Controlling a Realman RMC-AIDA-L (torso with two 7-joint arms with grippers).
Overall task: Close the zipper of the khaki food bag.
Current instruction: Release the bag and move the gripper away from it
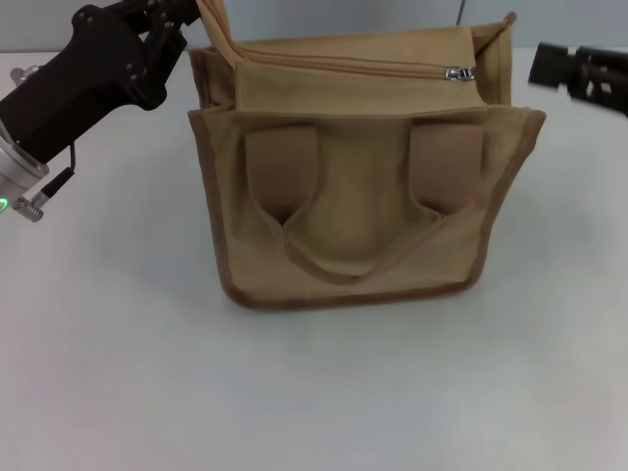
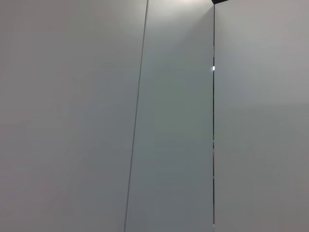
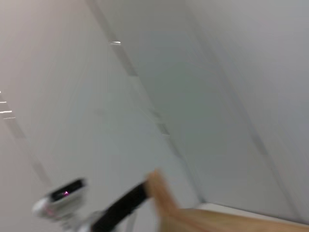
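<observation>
My left gripper (image 1: 182,25) sits at the far left top corner of the khaki food bag (image 1: 363,206), against its raised strap — whether its jaws are spread or pinching, I cannot tell. My right gripper (image 1: 549,67) hangs just off the bag's right top edge, apart from it; jaw state unreadable too. The bag stands upright on the white table (image 1: 118,373). The zipper (image 1: 392,69) runs along the top — silver slider (image 1: 459,74) near the right end.
</observation>
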